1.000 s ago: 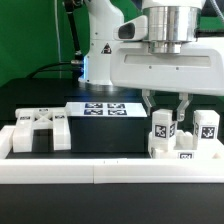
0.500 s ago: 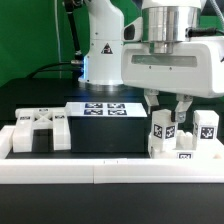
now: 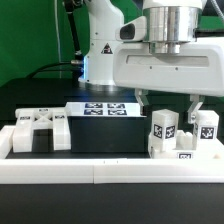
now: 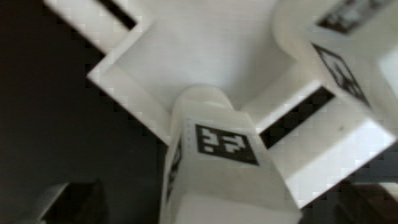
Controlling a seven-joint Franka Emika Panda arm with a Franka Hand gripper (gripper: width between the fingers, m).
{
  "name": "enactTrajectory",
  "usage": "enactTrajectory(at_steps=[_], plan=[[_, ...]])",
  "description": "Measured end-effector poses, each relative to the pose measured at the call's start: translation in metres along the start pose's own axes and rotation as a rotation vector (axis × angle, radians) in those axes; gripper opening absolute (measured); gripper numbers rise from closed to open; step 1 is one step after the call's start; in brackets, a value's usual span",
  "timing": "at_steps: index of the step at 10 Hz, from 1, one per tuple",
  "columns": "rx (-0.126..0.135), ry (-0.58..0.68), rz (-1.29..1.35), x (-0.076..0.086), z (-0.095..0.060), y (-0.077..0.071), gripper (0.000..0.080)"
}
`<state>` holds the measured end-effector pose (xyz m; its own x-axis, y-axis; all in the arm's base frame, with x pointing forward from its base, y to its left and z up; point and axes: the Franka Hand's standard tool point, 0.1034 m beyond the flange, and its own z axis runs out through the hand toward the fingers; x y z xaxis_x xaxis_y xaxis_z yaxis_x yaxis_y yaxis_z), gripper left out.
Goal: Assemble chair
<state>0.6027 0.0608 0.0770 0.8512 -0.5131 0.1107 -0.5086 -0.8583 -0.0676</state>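
The gripper (image 3: 169, 106) has spread its fingers wide since half a second ago and stands open, holding nothing. The upright tagged chair bar (image 3: 164, 131) stands just below, between the fingers, at the exterior view's right beside a second post (image 3: 206, 128), behind the border rail (image 3: 100, 172)

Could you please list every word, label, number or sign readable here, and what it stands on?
No words or numbers can be read.
A triangular warning sign, symbol too small to read: on the robot arm.
Black-and-white coded tags, patterns only: on the chair parts and the marker board.
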Motion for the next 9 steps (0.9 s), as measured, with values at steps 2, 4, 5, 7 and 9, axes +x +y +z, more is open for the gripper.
enactTrajectory(at_steps=[2,4,5,7,9], plan=[[0.000,0.003,-0.185,0.0014,-0.0002,0.0011,0.0649],[0.000,0.002,-0.367,0.0007,-0.0002,0.0002,0.0649],[0.000,0.002,-0.446,0.0008,-0.0001,0.0005,0.0649],[-0.005,0.000,-0.635,0.0017,0.0012,0.0030,0.0649],[-0.017,0.000,-0.771,0.0025,0.0019,0.0046,0.0649]])
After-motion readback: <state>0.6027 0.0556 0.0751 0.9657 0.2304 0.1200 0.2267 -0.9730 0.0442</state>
